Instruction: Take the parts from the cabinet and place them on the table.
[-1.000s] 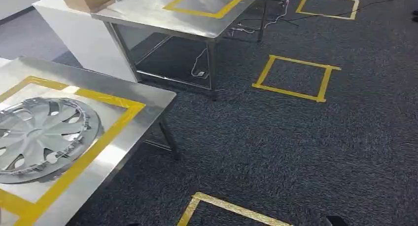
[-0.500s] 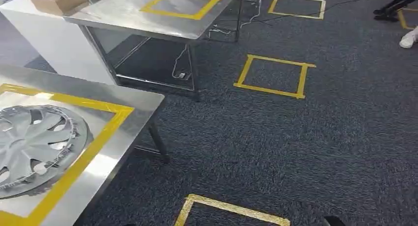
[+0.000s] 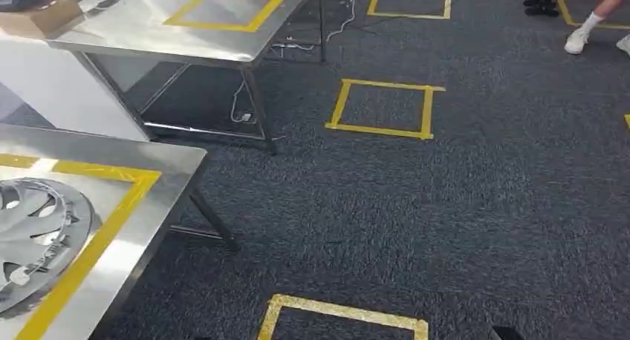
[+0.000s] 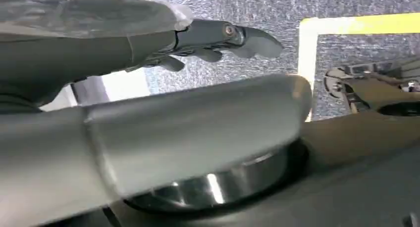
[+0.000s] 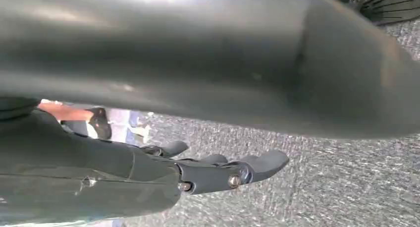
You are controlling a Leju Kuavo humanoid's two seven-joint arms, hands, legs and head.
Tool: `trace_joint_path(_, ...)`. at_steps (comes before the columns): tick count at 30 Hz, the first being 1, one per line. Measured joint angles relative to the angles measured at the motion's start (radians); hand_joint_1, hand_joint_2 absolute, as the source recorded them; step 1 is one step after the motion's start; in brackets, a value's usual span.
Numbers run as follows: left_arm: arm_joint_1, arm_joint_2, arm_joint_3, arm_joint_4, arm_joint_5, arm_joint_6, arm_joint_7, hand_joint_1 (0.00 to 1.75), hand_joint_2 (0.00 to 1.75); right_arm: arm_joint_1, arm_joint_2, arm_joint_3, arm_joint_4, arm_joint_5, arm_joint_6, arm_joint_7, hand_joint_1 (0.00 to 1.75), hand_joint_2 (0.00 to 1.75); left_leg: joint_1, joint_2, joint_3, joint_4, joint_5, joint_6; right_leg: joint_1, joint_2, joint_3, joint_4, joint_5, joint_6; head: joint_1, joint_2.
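One hubcap is lying inside the yellow tape frame on the steel table. Left hand and right hand are hanging empty, fingers extended; further parts are presumably awaiting retrieval.

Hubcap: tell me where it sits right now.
In the head view the silver hubcap lies flat on the near steel table at the lower left, inside its yellow tape outline, partly cut off by the frame edge.

Robot test lab, steel tables, taped floor squares, grey carpet
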Motion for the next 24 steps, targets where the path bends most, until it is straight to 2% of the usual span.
trace_joint_path(2,0.003,0.0,-0.003,0.0,0.0,0.0,0.003,0.0,0.0,0.0,0.001,0.0,0.0,-0.001,0.0,0.002,0.0,0.0,0.0,-0.009,-0.082,0.173,-0.071,-0.002,0.003,0.012,-0.003,0.0,0.0,-0.003,0.0,0.0)
trace_joint_path(3,0.004,0.0,-0.004,0.0,0.0,0.0,0.003,0.0,0.0,0.001,0.001,0.0,0.0,-0.001,0.0,0.002,0.0,0.0,0.0,-0.01,-0.105,0.214,-0.075,-0.002,0.004,0.02,-0.003,0.001,0.0,-0.004,0.0,0.0)
trace_joint_path(4,0.005,0.0,-0.005,0.0,0.0,0.0,0.003,0.0,0.0,0.001,0.001,0.0,0.001,-0.001,0.0,0.003,0.0,0.0,0.0,-0.011,-0.101,0.202,-0.055,0.001,0.004,0.029,-0.003,0.001,0.0,-0.004,0.0,0.0)
trace_joint_path(5,0.006,0.0,-0.005,0.0,0.0,0.0,0.004,0.0,0.0,0.001,0.001,0.0,0.001,-0.002,0.0,0.003,0.0,0.0,0.0,-0.012,-0.076,0.146,-0.016,0.005,0.004,0.038,-0.001,0.001,0.0,-0.004,0.0,0.0)
trace_joint_path(6,0.005,0.001,-0.005,0.0,0.0,0.0,0.004,0.0,0.0,0.001,0.001,0.0,0.001,-0.002,0.0,0.002,0.0,0.0,0.0,-0.017,-0.032,0.051,0.035,0.011,0.005,0.049,0.002,0.001,0.0,-0.003,0.0,0.0)
trace_joint_path(7,0.005,0.002,-0.005,0.0,0.0,0.0,0.004,0.0,0.0,0.001,0.002,0.0,0.001,-0.002,0.0,0.002,0.0,0.0,-0.001,-0.035,0.018,-0.054,0.084,0.019,0.005,0.057,0.004,0.001,0.0,-0.003,0.0,0.0)
trace_joint_path(8,0.004,0.006,-0.005,0.0,0.0,0.0,0.006,0.0,0.0,0.001,0.006,0.0,0.001,-0.002,0.0,0.002,0.0,0.0,-0.002,-0.074,0.042,-0.117,0.094,0.025,0.006,0.063,0.002,0.002,0.001,0.001,0.0,0.0)
trace_joint_path(9,0.003,0.006,-0.006,0.0,-0.001,0.001,0.006,0.0,0.0,-0.001,0.006,0.0,0.0,-0.002,0.0,0.002,0.0,0.0,-0.004,-0.067,0.044,-0.127,0.094,0.025,0.009,0.072,-0.002,0.005,0.001,0.006,0.0,0.0)
trace_joint_path(11,0.002,0.007,-0.006,0.0,-0.003,0.001,0.006,0.0,0.0,0.001,0.007,0.0,0.001,-0.002,0.001,0.004,0.0,0.0,-0.008,-0.056,0.043,-0.126,0.093,0.028,0.004,0.082,-0.005,0.0,0.004,0.017,0.0,0.0)
trace_joint_path(12,0.0,0.007,-0.006,0.0,-0.003,0.001,0.006,0.0,0.0,0.003,0.009,0.0,0.001,-0.004,0.001,0.004,0.0,0.0,-0.007,-0.049,0.045,-0.129,0.097,0.034,0.005,0.09,-0.006,-0.003,0.006,0.024,0.001,0.0)
trace_joint_path(13,-0.001,0.006,-0.006,0.0,-0.003,0.001,0.006,0.0,0.0,0.004,0.009,0.0,0.001,-0.004,0.001,0.005,0.0,0.0,0.001,-0.038,0.05,-0.144,0.105,0.043,0.003,0.082,-0.008,0.007,0.0,0.027,0.001,0.0)
trace_joint_path(14,-0.001,0.008,-0.006,0.0,-0.003,0.002,0.006,0.0,0.0,0.005,0.009,0.0,0.001,-0.004,0.001,0.005,0.0,0.0,-0.001,-0.03,0.052,-0.148,0.105,0.045,0.006,0.044,-0.021,0.04,-0.025,0.031,0.002,0.0)
trace_joint_path(15,0.0,0.009,-0.006,0.0,-0.003,0.002,0.005,0.0,0.0,0.003,0.009,0.0,0.001,-0.004,0.001,0.004,0.0,0.0,-0.002,-0.024,0.052,-0.148,0.105,0.05,0.005,0.026,-0.054,0.108,-0.067,0.034,0.0,0.0)
trace_joint_path(17,0.002,0.009,-0.006,0.0,-0.003,0.002,0.005,0.0,0.0,0.002,0.01,0.0,0.001,-0.004,0.001,0.005,0.0,0.0,-0.003,-0.006,0.051,-0.147,0.104,0.052,0.003,0.014,-0.131,0.276,-0.143,0.042,0.0,0.0)
trace_joint_path(18,0.002,0.009,-0.006,0.0,-0.003,0.002,0.005,0.0,0.0,0.003,0.011,0.0,0.001,-0.004,0.002,0.005,0.0,0.0,-0.003,0.001,0.051,-0.147,0.104,0.052,0.002,0.012,-0.156,0.329,-0.157,0.046,0.001,0.0)
trace_joint_path(19,0.003,0.009,-0.006,0.0,-0.003,0.002,0.005,0.0,0.0,0.005,0.011,0.0,0.001,-0.004,0.002,0.006,0.0,0.0,-0.002,0.009,0.052,-0.147,0.104,0.051,-0.002,0.01,-0.156,0.328,-0.144,0.049,0.001,0.0)
trace_joint_path(20,0.002,0.008,-0.006,0.0,-0.003,0.002,0.005,0.0,0.0,0.005,0.011,0.0,0.001,-0.005,0.002,0.005,0.0,0.0,-0.002,0.015,0.052,-0.145,0.102,0.049,-0.005,0.007,-0.131,0.277,-0.109,0.05,0.001,0.0)
trace_joint_path(22,0.002,0.008,-0.006,0.0,-0.003,0.002,0.005,0.0,0.0,0.005,0.011,0.0,0.001,-0.004,0.002,0.004,0.0,0.0,0.001,0.028,0.055,-0.139,0.096,0.041,-0.008,-0.015,-0.036,0.096,-0.025,0.052,0.001,0.0)
trace_joint_path(23,0.001,0.009,-0.006,0.0,-0.003,0.002,0.005,0.0,0.0,0.004,0.011,0.0,0.001,-0.004,0.003,0.003,0.0,0.0,-0.002,0.033,0.056,-0.134,0.091,0.034,-0.008,-0.051,0.002,0.021,-0.011,0.053,0.001,0.0)
trace_joint_path(24,0.001,0.01,-0.006,0.0,-0.003,0.002,0.005,0.0,0.0,0.001,0.012,0.0,0.001,-0.004,0.003,0.001,0.0,0.0,-0.009,0.036,0.053,-0.125,0.085,0.027,0.0,-0.042,0.003,0.012,-0.013,0.041,0.0,0.0)
